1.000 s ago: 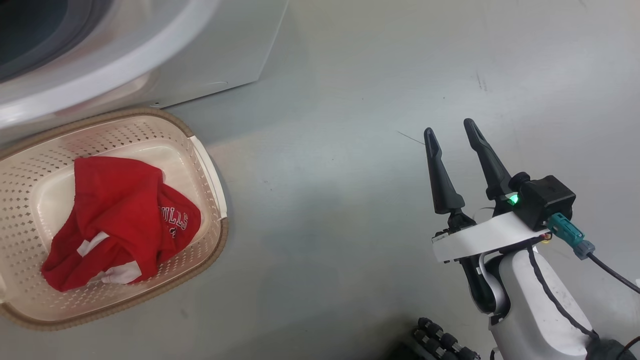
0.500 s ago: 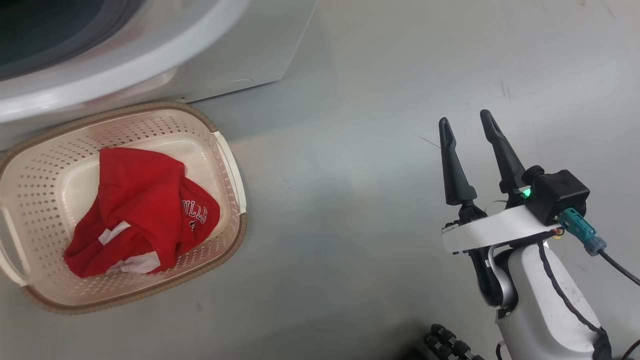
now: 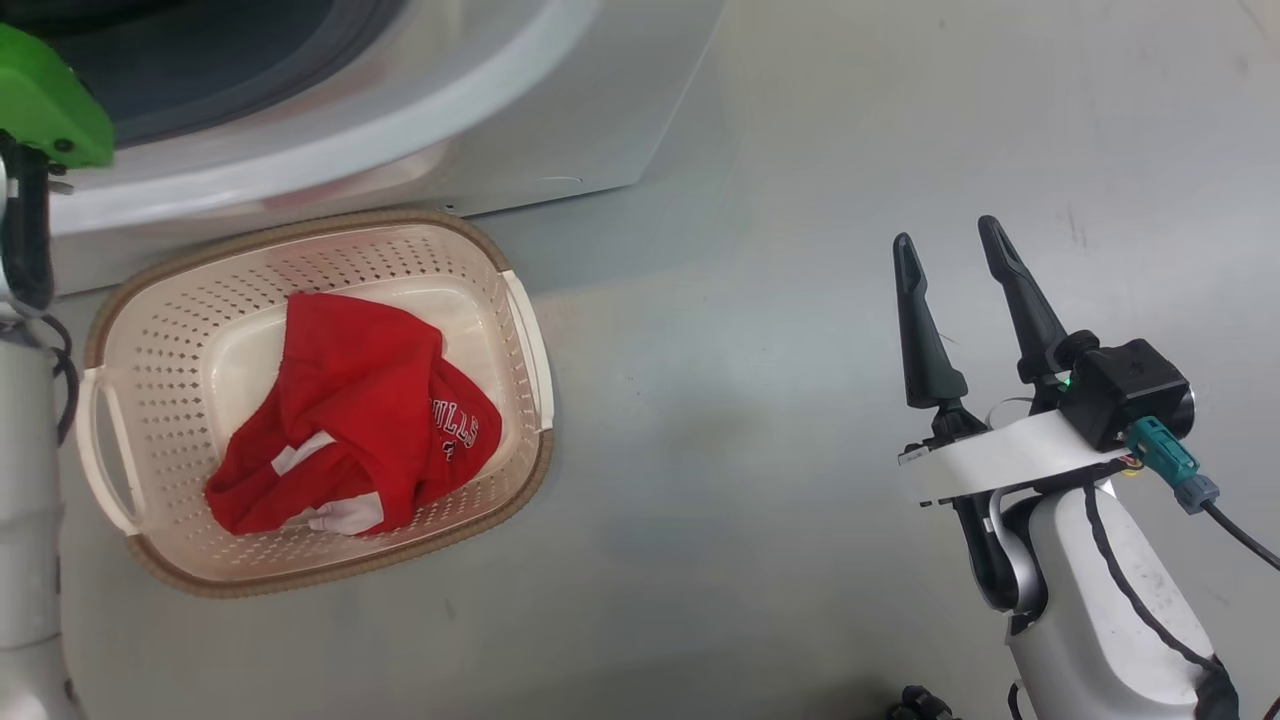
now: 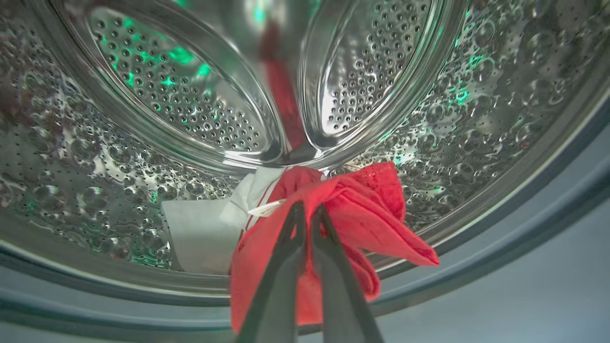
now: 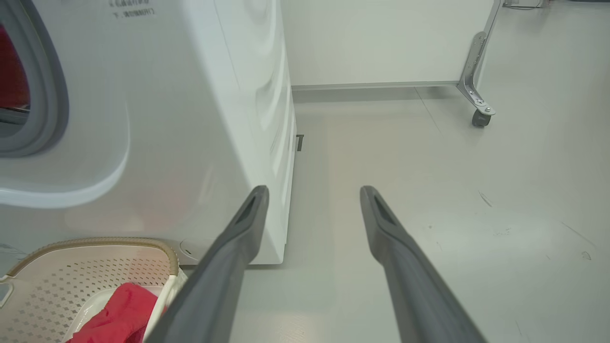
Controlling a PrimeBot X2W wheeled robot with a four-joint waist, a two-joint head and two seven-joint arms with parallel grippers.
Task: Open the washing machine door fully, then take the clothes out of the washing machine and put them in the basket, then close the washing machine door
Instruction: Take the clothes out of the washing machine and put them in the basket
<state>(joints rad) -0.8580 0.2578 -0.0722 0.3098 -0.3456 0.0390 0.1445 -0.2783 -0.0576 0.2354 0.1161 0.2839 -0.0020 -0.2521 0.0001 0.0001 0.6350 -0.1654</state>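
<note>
Inside the drum (image 4: 181,95) of the washing machine (image 3: 560,120), the left gripper (image 4: 309,207) is pinched tight on a fold of the red clothes (image 4: 367,209), which lie low near the grey gasket (image 4: 548,190). The right gripper (image 3: 947,232) hangs spread wide and empty over the floor, well right of the basket (image 3: 300,222). The basket sits just in front of the machine with one red garment (image 3: 350,400) already in it.

Step in hand, as I judge it: pull-out. Lift first so the drooping cloth clears the gasket lip, draw straight back, then let go only once over the basket.

The bite looks thin and could slip. I can't tell whether the white cloth (image 4: 200,238) is part of the gripped piece or separate. The red smear on the drum's back wall is likely a reflection. The left forearm (image 3: 30,450) is cut by the frame edge, and how far the door stands open can't be told.
</note>
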